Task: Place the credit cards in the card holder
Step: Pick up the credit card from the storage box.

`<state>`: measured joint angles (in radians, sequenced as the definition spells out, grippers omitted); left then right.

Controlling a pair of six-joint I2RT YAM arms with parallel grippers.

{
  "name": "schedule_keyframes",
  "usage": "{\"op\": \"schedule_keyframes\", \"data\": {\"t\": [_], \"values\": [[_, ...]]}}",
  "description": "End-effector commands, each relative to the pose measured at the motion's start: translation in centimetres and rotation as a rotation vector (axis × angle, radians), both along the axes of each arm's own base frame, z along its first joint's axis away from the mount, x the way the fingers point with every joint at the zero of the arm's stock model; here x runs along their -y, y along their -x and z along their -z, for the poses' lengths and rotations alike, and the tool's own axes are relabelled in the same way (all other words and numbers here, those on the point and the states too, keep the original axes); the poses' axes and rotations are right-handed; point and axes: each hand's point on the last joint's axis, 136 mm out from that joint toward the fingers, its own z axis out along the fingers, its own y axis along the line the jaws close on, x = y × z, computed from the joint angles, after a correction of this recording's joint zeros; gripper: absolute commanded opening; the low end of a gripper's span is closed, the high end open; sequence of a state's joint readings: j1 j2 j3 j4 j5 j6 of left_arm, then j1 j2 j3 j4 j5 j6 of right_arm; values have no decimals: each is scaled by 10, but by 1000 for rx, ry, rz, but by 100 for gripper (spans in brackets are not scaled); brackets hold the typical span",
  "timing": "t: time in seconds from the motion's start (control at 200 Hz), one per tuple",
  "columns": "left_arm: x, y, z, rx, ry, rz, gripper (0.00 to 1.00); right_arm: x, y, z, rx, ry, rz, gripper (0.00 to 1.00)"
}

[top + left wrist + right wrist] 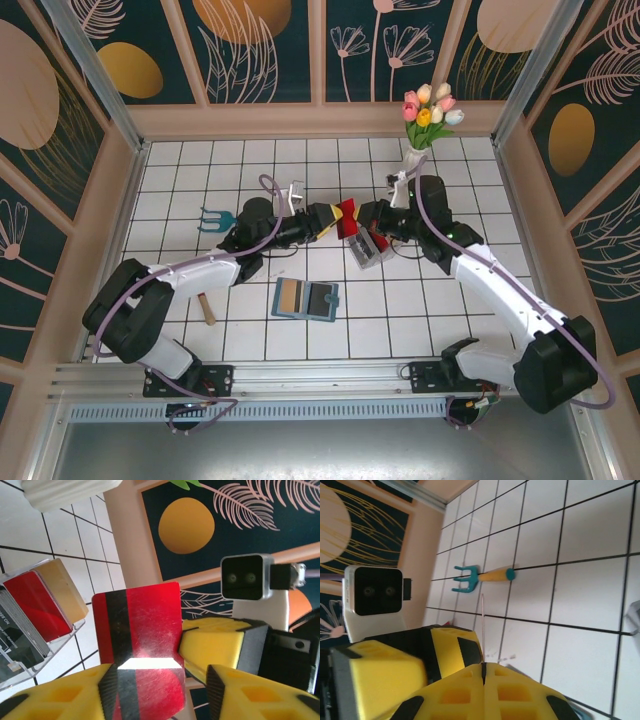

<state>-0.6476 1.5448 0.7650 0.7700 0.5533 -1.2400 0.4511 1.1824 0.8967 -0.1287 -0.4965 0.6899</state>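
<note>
Right claw (483, 667) pinched shut on red card (145, 625), presenting it; left claw (160, 672) half-open around it, apparently for handover.

Reading off the left wrist view now: one bit of print, tiny and sideways, on the dark-grey card (15, 640) standing in the clear rack (65, 636). It starts "NO" and runs into digits (too small for me to call). The red card (145, 630) up front gives me no lettering I can read.
</note>
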Motion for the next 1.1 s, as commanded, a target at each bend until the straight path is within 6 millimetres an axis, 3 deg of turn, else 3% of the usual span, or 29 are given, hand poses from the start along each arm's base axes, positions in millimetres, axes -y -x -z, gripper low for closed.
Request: {"op": "schedule_keyframes", "data": {"t": [0.0,0.15,0.26,0.41,0.746,1.016,1.096], "values": [[-1,5,-12,35,52,22,43,-5,6,-20,20,-127,-51,0],[-2,5,-8,22,38,11,41,-2,6,-18,4,-162,-55,0],[-9,1,-2,23,-20,-36,64,10,3,-19,12,-148,-9,0],[-14,-1,2,22,-50,-65,70,9,7,-29,24,-195,-32,0],[-2,9,-25,73,72,28,35,3,12,-29,5,-246,-68,0],[-1,13,-31,78,100,57,14,2,13,-20,-19,-244,-76,0],[-2,14,-31,77,100,54,8,1,12,-17,-26,-235,-83,6]]}}
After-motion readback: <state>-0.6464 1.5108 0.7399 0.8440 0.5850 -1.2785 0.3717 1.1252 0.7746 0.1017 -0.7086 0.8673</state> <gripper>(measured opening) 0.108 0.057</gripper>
